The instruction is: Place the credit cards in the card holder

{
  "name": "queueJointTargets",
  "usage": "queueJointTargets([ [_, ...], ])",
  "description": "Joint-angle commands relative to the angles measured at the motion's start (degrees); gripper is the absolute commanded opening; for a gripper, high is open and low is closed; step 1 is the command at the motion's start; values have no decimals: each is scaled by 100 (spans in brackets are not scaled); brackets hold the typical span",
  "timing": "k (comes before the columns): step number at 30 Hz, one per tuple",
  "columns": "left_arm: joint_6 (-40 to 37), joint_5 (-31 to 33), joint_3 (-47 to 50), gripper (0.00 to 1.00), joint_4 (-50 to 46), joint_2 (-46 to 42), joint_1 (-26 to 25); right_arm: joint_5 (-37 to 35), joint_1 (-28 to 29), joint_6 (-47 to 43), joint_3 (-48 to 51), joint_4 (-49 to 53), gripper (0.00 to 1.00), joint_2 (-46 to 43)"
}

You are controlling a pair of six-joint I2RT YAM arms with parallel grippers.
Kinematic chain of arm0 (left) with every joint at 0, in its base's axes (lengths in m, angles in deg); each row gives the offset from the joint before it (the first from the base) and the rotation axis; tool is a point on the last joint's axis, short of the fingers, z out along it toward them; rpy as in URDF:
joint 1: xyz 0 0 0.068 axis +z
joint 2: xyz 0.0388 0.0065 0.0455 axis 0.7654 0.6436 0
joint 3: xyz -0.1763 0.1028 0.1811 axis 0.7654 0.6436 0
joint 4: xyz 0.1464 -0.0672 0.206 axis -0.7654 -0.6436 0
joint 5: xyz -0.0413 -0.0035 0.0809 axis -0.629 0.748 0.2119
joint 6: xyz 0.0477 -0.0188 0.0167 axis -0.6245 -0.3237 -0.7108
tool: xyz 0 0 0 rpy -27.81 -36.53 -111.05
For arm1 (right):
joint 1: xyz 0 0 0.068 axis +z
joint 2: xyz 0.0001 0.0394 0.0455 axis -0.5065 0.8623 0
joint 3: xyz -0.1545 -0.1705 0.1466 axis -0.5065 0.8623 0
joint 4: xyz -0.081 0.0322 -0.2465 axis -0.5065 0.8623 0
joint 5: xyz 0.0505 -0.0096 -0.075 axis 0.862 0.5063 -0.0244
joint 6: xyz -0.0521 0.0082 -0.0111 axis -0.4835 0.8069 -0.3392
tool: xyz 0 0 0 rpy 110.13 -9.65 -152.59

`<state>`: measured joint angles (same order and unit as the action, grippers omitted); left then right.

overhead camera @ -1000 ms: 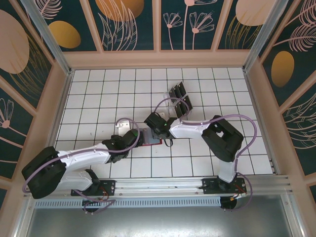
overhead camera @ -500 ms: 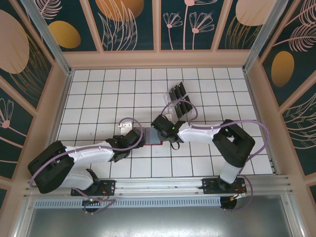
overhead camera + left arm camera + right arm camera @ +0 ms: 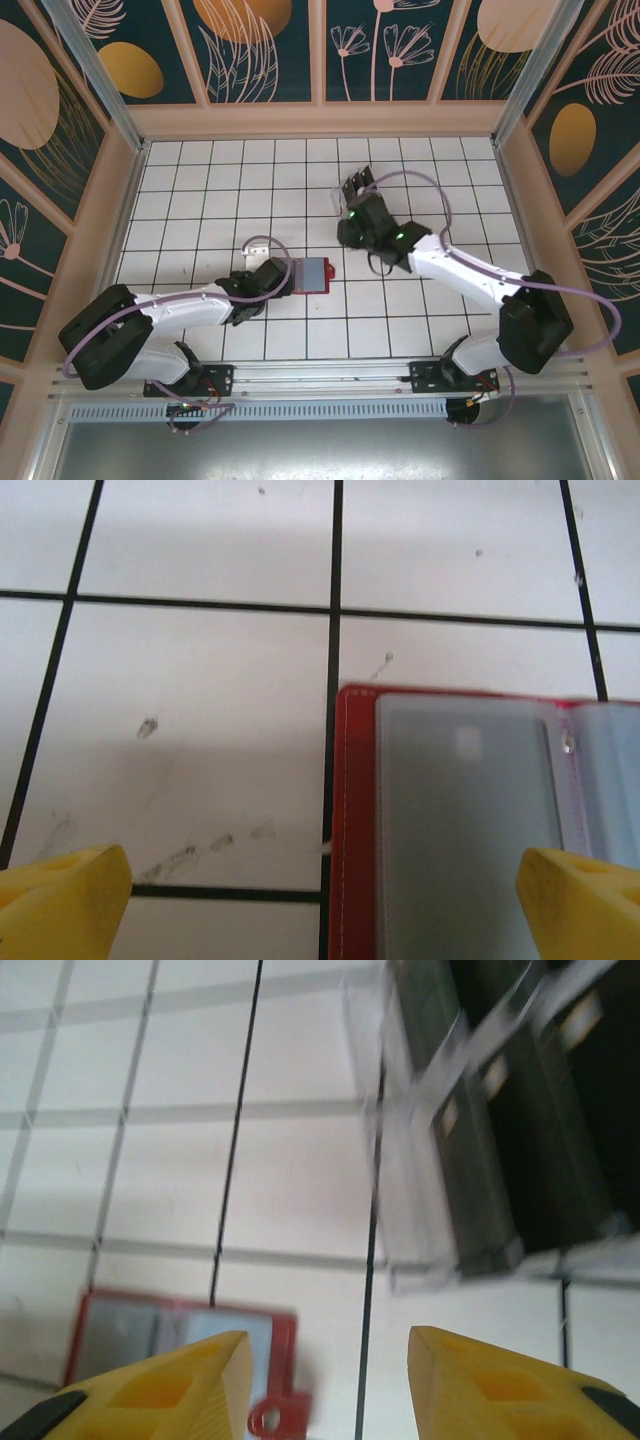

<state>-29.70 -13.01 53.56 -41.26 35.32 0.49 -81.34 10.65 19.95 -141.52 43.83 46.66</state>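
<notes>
**A:** Which step am I at?

**B:** You're at the fetching step. The black cards (image 3: 470, 1160) stand in the clear rack (image 3: 405, 1250), to the far right of the red wallet (image 3: 313, 274). The wallet lies open on the table (image 3: 200, 180), near the middle. The grey pocket in your left wrist view looks empty.

**A:** And my grippers?

**B:** Your right gripper (image 3: 328, 1385) hovers just on the near side of the rack, jaws apart with nothing between them. Your left gripper (image 3: 320, 905) is spread wide at the wallet's left edge. One fingertip is over bare table and the other over the pocket. I cannot tell whether either touches.

**A:** What does the next move call for?

**B:** As I judge it, you bring the right gripper over the top edge of one card. You set the fingers across its thin faces and pinch that card alone. The cards stand close together, so aim carefully. Hold the left gripper ready to steady the wallet.
</notes>
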Motion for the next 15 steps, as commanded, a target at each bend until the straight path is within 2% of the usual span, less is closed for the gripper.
queueJointTargets([
  [1, -310, -60, -252, 99, 89, 109, 205, 244, -402, -507, -581, 372, 45, 25],
  [8, -712, -285, -648, 99, 10, 333, 555, 159, -746, -1106, -1505, 1058, 44, 1108],
  [15, -801, -420, -651, 99, 34, 244, 779, -117, -751, -1369, -1753, 1261, 35, 1833],
])
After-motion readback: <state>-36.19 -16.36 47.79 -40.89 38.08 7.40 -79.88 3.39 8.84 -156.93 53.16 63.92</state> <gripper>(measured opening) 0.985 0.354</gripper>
